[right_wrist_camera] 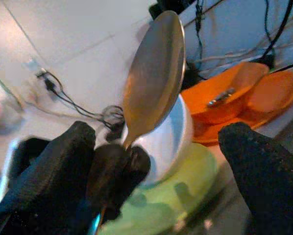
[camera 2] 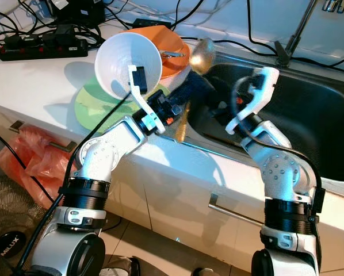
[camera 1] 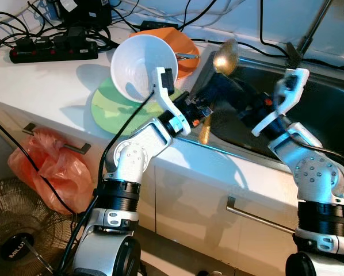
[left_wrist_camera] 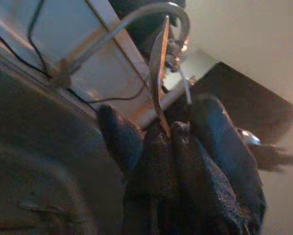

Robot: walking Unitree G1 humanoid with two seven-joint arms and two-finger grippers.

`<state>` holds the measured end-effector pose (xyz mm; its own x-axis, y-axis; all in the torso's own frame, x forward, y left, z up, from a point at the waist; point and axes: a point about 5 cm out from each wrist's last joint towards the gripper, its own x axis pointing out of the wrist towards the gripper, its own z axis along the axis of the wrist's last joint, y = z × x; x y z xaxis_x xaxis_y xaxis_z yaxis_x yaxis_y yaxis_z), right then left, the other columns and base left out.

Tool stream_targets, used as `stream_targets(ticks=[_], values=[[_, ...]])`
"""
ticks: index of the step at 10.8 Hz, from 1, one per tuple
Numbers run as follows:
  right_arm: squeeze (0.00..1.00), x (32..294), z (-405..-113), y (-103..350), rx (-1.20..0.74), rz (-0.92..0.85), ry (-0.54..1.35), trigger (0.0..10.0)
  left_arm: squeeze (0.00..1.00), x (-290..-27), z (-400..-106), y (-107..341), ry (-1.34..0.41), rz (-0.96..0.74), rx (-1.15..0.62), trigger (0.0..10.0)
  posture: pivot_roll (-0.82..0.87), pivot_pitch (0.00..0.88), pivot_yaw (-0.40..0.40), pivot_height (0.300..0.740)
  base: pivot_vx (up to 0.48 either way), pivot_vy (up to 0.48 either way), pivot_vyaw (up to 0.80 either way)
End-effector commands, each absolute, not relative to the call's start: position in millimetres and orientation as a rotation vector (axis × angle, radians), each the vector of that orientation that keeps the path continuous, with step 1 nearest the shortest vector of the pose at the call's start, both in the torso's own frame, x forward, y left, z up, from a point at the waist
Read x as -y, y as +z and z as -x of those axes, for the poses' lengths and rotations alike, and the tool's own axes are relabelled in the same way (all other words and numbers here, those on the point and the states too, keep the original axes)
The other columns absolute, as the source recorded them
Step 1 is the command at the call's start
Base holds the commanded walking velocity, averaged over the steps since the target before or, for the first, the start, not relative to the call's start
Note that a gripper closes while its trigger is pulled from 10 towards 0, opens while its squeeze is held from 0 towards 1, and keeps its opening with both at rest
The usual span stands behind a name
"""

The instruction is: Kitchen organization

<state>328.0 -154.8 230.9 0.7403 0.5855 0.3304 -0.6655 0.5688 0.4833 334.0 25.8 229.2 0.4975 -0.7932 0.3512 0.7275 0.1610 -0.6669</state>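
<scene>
one spoon [camera 1: 225, 57] — left gripper [camera 1: 213, 99], one white bowl [camera 1: 142, 68]

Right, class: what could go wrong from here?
The left gripper pinches the spoon high on its handle, over the edge of the sink; it could slip in. The open right gripper flanks that pinch, so fingers may clash. The tilted white bowl beside the left wrist could get knocked.

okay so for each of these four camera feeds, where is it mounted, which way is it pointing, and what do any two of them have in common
Left eye view: on the head, looking down at the counter and sink; both white arms show.
Right eye view: same scene, shifted sideways.
Left wrist view: along the left end effector, shut on the spoon, toward the faucet.
Right wrist view: along the open right end effector, toward the white bowl and orange plates.
All four show the spoon.
</scene>
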Motion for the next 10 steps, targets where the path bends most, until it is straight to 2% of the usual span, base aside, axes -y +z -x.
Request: stream_targets(ticks=[1, 3, 4, 5, 10], values=[[0.00, 154.7, -329.9, 234.0, 0.138, -0.658, 0.754, 10.0, 0.00, -5.7, -322.3, 245.5, -1.226, 0.909, -0.068, 10.0, 0.05, 0.086, -0.002, 0.740, 0.000, 0.000, 0.00], [0.00, 155.3, -335.2, 241.2, 0.165, -0.695, 0.795, 10.0, 0.00, -5.4, -314.2, 238.4, -1.299, 0.899, -0.137, 10.0, 0.05, 0.087, -0.004, 0.740, 0.000, 0.000, 0.00], [0.00, 157.4, -336.7, 243.0, 0.175, -0.705, 0.797, 4.4, 0.00, -7.0, -313.2, 235.8, -1.299, 0.897, -0.150, 10.0, 0.05, 0.088, -0.005, 0.740, 0.000, 0.000, 0.00], [0.00, 159.8, -337.2, 245.3, 0.189, -0.714, 0.797, 0.0, 0.00, -8.5, -313.4, 234.3, -1.296, 0.895, -0.157, 10.0, 0.05, 0.087, -0.004, 0.740, 0.000, 0.000, 0.00], [0.00, 170.1, -335.9, 246.9, 0.205, -0.690, 0.784, 0.0, 0.00, -21.7, -314.1, 227.0, -1.263, 0.878, -0.167, 10.0, 0.05, 0.087, -0.009, 0.740, 0.000, 0.000, 0.00]])
